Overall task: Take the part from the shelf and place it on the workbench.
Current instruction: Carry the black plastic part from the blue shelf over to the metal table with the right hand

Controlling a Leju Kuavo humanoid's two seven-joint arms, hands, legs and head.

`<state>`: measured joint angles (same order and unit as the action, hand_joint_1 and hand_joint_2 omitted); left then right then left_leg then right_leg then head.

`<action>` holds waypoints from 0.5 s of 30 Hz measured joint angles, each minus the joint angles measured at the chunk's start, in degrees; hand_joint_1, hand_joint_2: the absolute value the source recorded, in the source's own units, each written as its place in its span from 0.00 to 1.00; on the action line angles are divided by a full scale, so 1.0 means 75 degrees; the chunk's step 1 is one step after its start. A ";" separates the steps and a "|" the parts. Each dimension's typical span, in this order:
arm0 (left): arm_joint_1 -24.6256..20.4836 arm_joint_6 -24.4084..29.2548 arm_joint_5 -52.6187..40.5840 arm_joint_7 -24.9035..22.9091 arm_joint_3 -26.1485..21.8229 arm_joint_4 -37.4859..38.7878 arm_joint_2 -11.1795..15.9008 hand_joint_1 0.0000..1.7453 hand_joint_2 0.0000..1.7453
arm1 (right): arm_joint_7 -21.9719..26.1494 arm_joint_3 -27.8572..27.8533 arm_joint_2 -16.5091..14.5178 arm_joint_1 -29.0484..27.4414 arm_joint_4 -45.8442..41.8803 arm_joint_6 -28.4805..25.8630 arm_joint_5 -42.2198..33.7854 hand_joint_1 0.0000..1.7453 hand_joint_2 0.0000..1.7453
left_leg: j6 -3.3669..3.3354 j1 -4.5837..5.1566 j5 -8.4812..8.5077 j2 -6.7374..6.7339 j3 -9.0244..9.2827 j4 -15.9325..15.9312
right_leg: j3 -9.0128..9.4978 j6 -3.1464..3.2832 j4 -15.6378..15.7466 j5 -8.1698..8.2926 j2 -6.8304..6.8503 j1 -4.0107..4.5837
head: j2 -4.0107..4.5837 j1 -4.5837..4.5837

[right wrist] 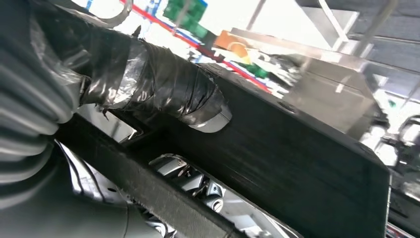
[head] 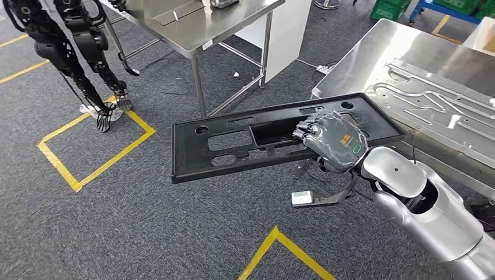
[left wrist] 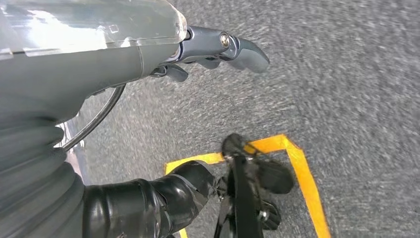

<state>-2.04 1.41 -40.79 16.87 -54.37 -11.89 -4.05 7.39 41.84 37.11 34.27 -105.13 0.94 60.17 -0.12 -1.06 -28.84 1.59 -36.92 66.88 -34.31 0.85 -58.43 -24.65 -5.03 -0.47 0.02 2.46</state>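
The part is a long black plastic panel (head: 233,143) with several cut-outs, held flat above the grey carpet. My right hand (head: 333,140) grips it near its right end, fingers hooked through a cut-out. The panel's right end reaches the edge of the steel workbench (head: 373,46). In the right wrist view the taped thumb (right wrist: 163,84) presses on the black panel (right wrist: 297,163). My left hand (left wrist: 213,49) hangs over the carpet with its fingers stretched out and nothing in them.
A pressed metal sheet (head: 443,111) lies on the workbench at the right. A second steel table (head: 204,23) stands at the back. Another dark robot (head: 76,52) stands at the back left by yellow floor tape (head: 93,151). A small white box (head: 302,198) hangs above the carpet.
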 joint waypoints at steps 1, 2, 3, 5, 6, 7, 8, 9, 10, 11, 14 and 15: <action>0.0003 0.0002 0.0000 -0.0002 -0.0021 0.0000 0.0000 0.00 1.00 | 0.0000 0.0010 -0.0001 0.0007 0.0002 0.0000 0.0000 1.00 1.00 | -0.0008 -0.0021 0.0190 0.0172 0.0201 -0.0459 | -0.0035 -0.0044 -0.0078 -0.0036 -0.0100 0.0000 | 0.0000 0.0001; -0.0001 0.0004 0.0001 -0.0004 -0.0040 0.0000 -0.0001 0.00 1.00 | -0.0002 0.0021 -0.0003 0.0011 0.0006 0.0000 -0.0001 1.00 1.00 | -0.0027 -0.0031 0.0274 0.0302 0.0325 -0.0742 | -0.0081 -0.0091 -0.0137 -0.0057 -0.0190 -0.0004 | 0.0000 0.0000; -0.0008 0.0004 0.0001 -0.0007 -0.0055 0.0000 -0.0001 0.00 1.00 | -0.0004 0.0037 -0.0005 0.0008 0.0012 0.0000 -0.0001 1.00 1.00 | -0.0057 -0.0023 0.0270 0.0373 0.0373 -0.0855 | -0.0130 -0.0140 -0.0172 -0.0063 -0.0273 -0.0013 | 0.0000 0.0001; -0.0036 0.0004 0.0001 -0.0010 -0.0074 0.0000 -0.0004 0.00 1.00 | -0.0008 0.0066 -0.0005 -0.0012 0.0023 0.0001 -0.0003 1.00 1.00 | -0.0147 -0.0003 0.0292 0.0204 0.0380 -0.0895 | -0.0194 -0.0241 -0.0162 -0.0029 -0.0442 -0.0044 | 0.0000 -0.0003; -0.0044 0.0004 0.0000 -0.0011 -0.0079 0.0000 -0.0009 0.00 1.00 | -0.0009 0.0074 -0.0001 -0.0024 0.0025 0.0000 -0.0003 1.00 1.00 | -0.0204 -0.0007 0.0317 0.0105 0.0396 -0.0938 | -0.0221 -0.0281 -0.0188 -0.0045 -0.0376 -0.0046 | 0.0000 0.0001; -0.0046 0.0004 0.0000 -0.0011 -0.0085 0.0000 -0.0013 0.00 1.00 | -0.0012 0.0075 0.0007 -0.0022 0.0027 0.0000 -0.0003 1.00 1.00 | -0.0259 -0.0018 0.0343 -0.0001 0.0412 -0.0986 | -0.0290 -0.0317 -0.0318 -0.0130 -0.0195 -0.0035 | 0.0000 0.0007; -0.0040 0.0004 0.0000 -0.0011 -0.0090 0.0000 -0.0018 0.00 1.00 | -0.0015 0.0076 0.0013 -0.0013 0.0029 -0.0001 -0.0003 1.00 1.00 | -0.0306 -0.0028 0.0363 -0.0105 0.0426 -0.1029 | -0.0429 -0.0348 -0.0600 -0.0292 0.0057 -0.0025 | 0.0000 0.0015; -0.0031 0.0004 0.0000 -0.0012 -0.0098 0.0000 -0.0020 0.00 1.00 | -0.0019 0.0077 0.0016 -0.0007 0.0031 -0.0001 -0.0003 1.00 1.00 | -0.0333 -0.0015 0.0366 -0.0201 0.0433 -0.1045 | -0.0630 -0.0376 -0.1019 -0.0509 0.0344 -0.0020 | 0.0000 0.0022; -0.0019 0.0004 0.0000 -0.0012 -0.0108 0.0000 -0.0020 0.00 1.00 | -0.0022 0.0084 0.0017 -0.0006 0.0036 0.0001 -0.0003 1.00 1.00 | -0.0346 -0.0006 0.0361 -0.0297 0.0432 -0.1049 | -0.0877 -0.0404 -0.1514 -0.0729 0.0513 -0.0033 | 0.0000 0.0025; -0.0009 0.0004 0.0000 -0.0012 -0.0116 0.0000 -0.0020 0.00 1.00 | -0.0024 0.0097 0.0016 -0.0016 0.0040 0.0001 -0.0003 1.00 1.00 | -0.0350 0.0002 0.0350 -0.0400 0.0432 -0.1048 | -0.1092 -0.0424 -0.1935 -0.0871 0.0591 -0.0051 | 0.0000 0.0026; -0.0004 0.0004 0.0000 -0.0016 -0.0126 0.0000 -0.0021 0.00 1.00 | -0.0024 0.0145 0.0015 -0.0043 0.0054 0.0003 -0.0003 1.00 1.00 | -0.0328 0.0007 0.0297 -0.0706 0.0473 -0.1046 | -0.0967 -0.0425 -0.1676 -0.0513 0.0721 -0.0066 | 0.0000 0.0026; -0.0007 0.0004 0.0000 -0.0017 -0.0127 0.0000 -0.0024 0.00 1.00 | -0.0024 0.0152 0.0015 -0.0036 0.0055 0.0002 -0.0003 1.00 1.00 | -0.0308 0.0009 0.0273 -0.0798 0.0507 -0.1046 | -0.0676 -0.0397 -0.1113 -0.0258 0.0862 -0.0047 | 0.0000 0.0026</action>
<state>-2.09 1.44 -40.78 16.75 -55.32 -11.89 -4.23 7.21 42.98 37.22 34.00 -104.72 0.96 60.15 -2.43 -0.99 -26.79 -4.40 -33.12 59.03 -39.38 -2.13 -66.78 -26.59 1.44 -0.82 0.02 2.66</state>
